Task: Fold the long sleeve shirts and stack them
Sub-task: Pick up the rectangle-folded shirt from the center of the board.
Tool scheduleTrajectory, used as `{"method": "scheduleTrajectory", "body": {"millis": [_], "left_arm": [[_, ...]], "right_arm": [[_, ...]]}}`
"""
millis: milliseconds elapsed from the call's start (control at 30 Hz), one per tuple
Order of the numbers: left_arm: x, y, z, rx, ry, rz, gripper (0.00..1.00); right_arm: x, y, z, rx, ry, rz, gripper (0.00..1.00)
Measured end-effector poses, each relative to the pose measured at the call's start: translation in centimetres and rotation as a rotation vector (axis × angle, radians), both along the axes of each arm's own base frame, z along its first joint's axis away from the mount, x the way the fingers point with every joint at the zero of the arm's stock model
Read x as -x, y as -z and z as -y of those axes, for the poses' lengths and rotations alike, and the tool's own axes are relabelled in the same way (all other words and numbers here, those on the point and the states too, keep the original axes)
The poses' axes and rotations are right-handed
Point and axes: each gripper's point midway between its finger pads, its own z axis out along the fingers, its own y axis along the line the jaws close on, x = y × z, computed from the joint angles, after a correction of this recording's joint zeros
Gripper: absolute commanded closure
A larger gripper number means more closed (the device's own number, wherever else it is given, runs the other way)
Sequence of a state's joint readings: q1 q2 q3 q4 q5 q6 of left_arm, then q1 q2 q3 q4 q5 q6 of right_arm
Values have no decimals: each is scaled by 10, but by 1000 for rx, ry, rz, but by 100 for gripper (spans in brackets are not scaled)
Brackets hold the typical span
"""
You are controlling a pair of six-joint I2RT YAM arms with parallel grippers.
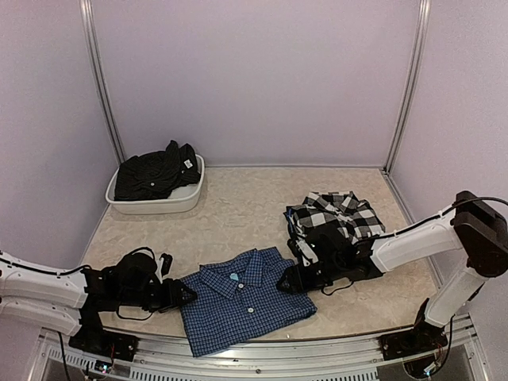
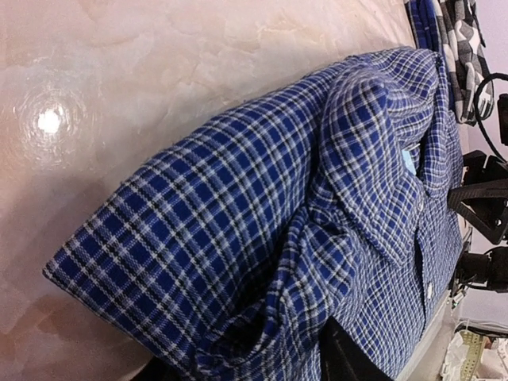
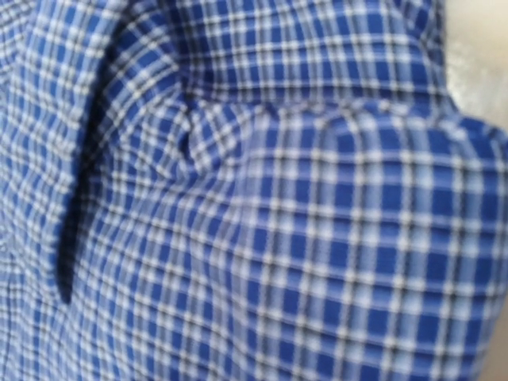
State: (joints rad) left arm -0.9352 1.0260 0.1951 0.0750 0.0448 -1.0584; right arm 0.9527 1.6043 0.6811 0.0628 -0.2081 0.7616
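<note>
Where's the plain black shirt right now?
The black shirt lies in the white tub at the far left of the table in the top view, well behind the blue checked shirt.

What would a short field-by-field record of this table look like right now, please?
blue shirt: folded, collar up, front centre of the table
checked shirt: lying on the right side, behind the blue shirt
black shirt: bundled in the white tub, back left
left claw: at the blue shirt's left edge, grip unclear
right claw: at the blue shirt's right edge, grip unclear
</note>
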Motion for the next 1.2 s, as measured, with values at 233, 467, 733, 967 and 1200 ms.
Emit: {"method": "scheduleTrajectory", "body": {"millis": [233, 467, 733, 967, 1200], "left_arm": [[-7, -1, -3, -18, 3, 26, 95], [-29, -24, 5, -14, 34, 107, 100], [-38, -41, 5, -28, 73, 194, 100], [-40, -41, -1, -40, 65, 203, 100], [-39, -34, -3, -53, 66, 186, 100]], "right_arm": [[1, 0, -4, -16, 3, -17, 30], [-3, -6, -12, -25, 2, -7, 9], [-9, -7, -3, -12, 58, -3, 10], [-12, -4, -2, -23, 77, -19, 21], [-17, 0, -26, -104, 32, -32, 46]]}}
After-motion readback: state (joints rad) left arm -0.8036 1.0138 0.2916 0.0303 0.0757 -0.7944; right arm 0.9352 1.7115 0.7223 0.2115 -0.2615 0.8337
